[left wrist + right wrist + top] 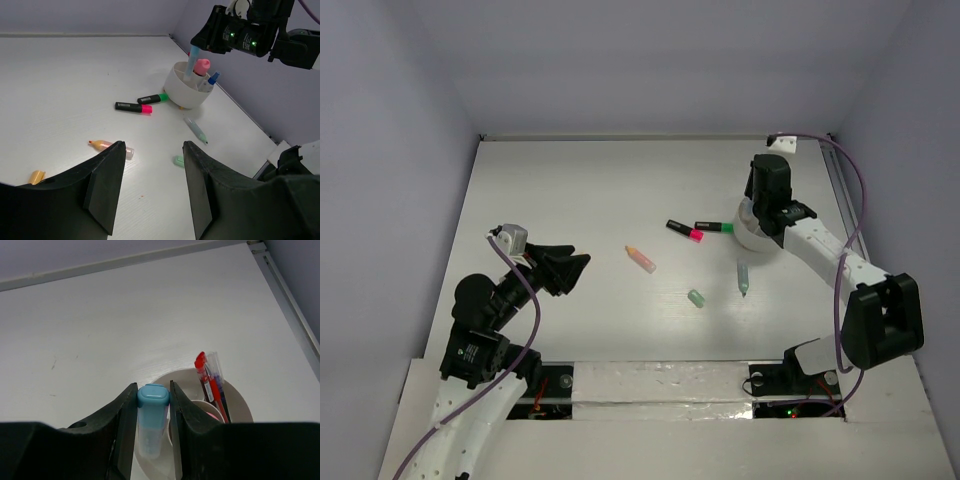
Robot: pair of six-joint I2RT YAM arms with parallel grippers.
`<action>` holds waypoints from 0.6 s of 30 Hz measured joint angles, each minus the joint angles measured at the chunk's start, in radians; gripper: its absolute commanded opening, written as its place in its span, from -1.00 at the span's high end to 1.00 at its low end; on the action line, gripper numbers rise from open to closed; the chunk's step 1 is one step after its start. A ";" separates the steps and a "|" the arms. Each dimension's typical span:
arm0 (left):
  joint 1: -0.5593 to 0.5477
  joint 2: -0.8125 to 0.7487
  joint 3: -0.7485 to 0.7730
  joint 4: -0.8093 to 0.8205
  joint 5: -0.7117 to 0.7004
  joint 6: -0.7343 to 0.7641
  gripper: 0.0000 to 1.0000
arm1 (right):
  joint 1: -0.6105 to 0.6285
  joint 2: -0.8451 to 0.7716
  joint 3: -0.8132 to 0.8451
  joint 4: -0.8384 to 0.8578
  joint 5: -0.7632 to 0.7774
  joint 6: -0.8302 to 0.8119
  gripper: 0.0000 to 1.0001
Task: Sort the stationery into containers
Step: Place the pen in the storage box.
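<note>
My right gripper (152,396) is shut on a light blue marker (151,422) and holds it upright over the whitish round cup (241,401). The cup holds red pens (208,385) and a pink-capped bottle (202,65). In the top view the right gripper (761,214) is above the cup (750,241). On the table lie a pink-and-black marker (685,230), a green-and-black marker (714,226), an orange marker (640,258), a mint eraser (696,298) and a mint marker (744,277). My left gripper (566,268) is open and empty, left of the orange marker.
A loose orange cap (36,176) lies near the left gripper (152,146). A metal rail (842,190) runs along the right table edge, close to the cup. Walls close in the table on the left, back and right.
</note>
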 measured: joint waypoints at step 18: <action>0.002 0.000 0.000 0.004 0.006 0.000 0.08 | 0.044 -0.045 -0.179 0.029 0.053 0.011 0.75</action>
